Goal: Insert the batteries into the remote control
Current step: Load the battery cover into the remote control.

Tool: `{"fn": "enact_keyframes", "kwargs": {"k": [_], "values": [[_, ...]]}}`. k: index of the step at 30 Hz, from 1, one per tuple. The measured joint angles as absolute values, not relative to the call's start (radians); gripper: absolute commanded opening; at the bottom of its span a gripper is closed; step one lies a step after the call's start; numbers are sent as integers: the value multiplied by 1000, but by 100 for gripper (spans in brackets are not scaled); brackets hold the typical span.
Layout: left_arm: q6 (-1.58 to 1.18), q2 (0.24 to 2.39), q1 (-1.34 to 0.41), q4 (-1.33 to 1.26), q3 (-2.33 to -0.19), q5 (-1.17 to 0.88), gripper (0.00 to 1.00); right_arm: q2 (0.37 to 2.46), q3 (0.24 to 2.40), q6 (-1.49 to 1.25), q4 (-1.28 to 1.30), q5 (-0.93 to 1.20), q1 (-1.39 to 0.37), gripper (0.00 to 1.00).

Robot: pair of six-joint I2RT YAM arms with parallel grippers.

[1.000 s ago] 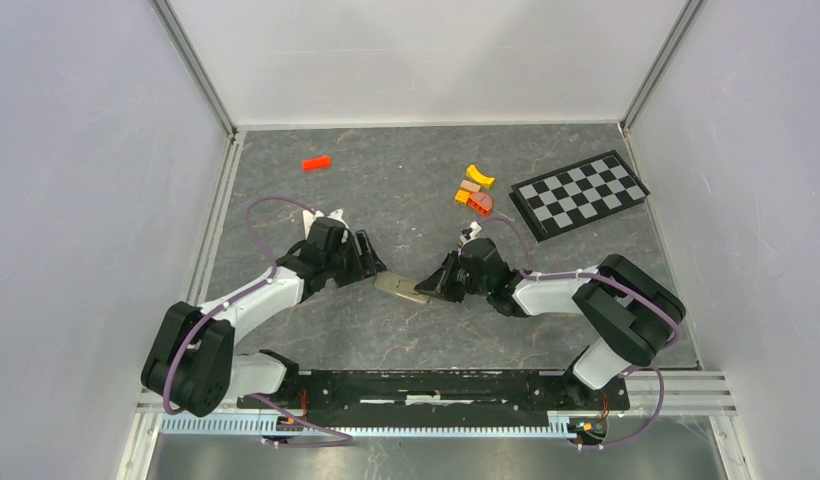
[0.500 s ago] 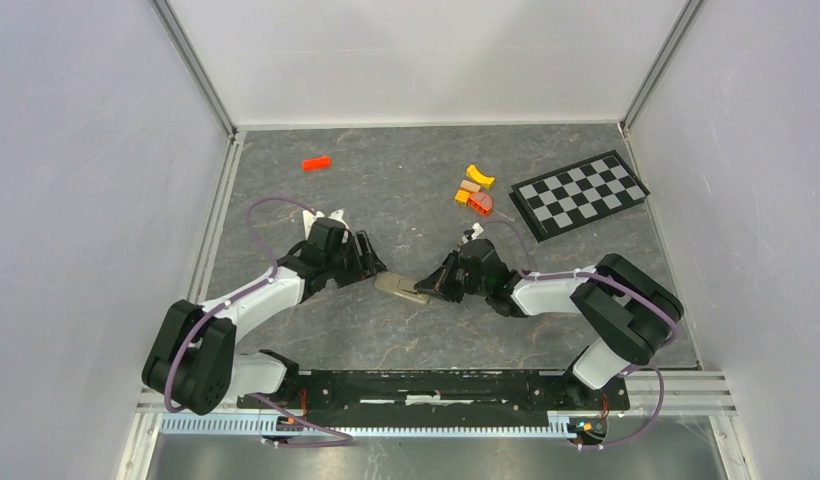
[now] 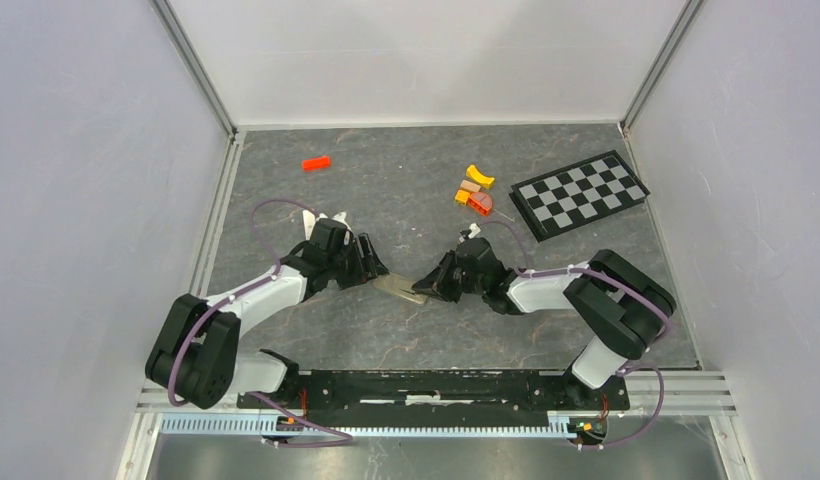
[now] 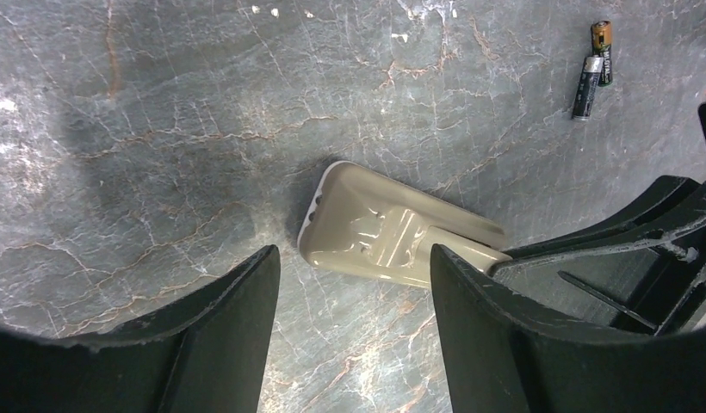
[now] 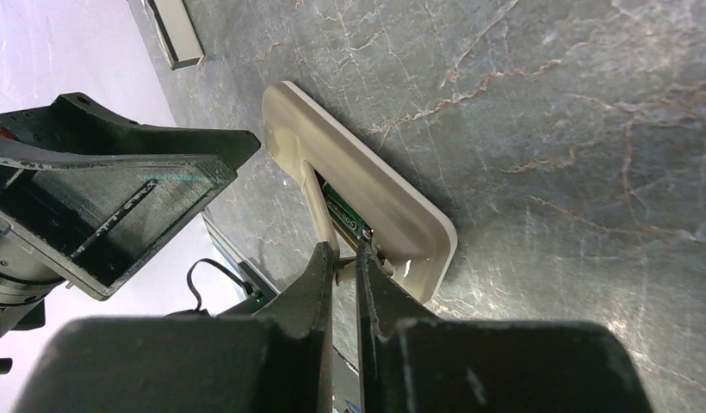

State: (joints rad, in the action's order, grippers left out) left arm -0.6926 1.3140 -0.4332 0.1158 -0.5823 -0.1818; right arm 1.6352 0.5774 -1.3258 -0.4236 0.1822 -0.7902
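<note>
The remote control [image 3: 398, 287] lies face down mid-table, its tan back up. In the right wrist view its recess [image 5: 354, 225] holds one green-labelled battery [image 5: 345, 213]. My right gripper [image 5: 346, 255] has its tips at the recess's near end, jaws fully shut and holding nothing. My left gripper [image 4: 354, 258] stands open, with the remote's [image 4: 393, 237] other end just beyond its fingertips and untouched. Two loose batteries [image 4: 588, 82] lie on the table further off. In the top view the two grippers, left [image 3: 372, 266] and right [image 3: 428, 284], face each other across the remote.
A cluster of orange and yellow blocks [image 3: 474, 190] and a checkerboard plate [image 3: 579, 193] lie at the back right. A single orange block [image 3: 316, 162] sits at the back left. A white bar [image 5: 179, 34] lies near the left arm. Walls close in three sides.
The right gripper's jaws are still fully shut. Both arms have barely shifted, and the remote stays where it was.
</note>
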Motion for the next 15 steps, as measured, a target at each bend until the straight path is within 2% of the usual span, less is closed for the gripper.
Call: {"fn": "enact_keyframes", "kwargs": {"k": [6,15], "values": [[-693,1318,-433,113,-582,-194,69,1655,590,-1323,-425,191,-790,15],[-693,1322,-433,109,-582,-193,69,1648,606,-1309,-403,194,-792,42]]}}
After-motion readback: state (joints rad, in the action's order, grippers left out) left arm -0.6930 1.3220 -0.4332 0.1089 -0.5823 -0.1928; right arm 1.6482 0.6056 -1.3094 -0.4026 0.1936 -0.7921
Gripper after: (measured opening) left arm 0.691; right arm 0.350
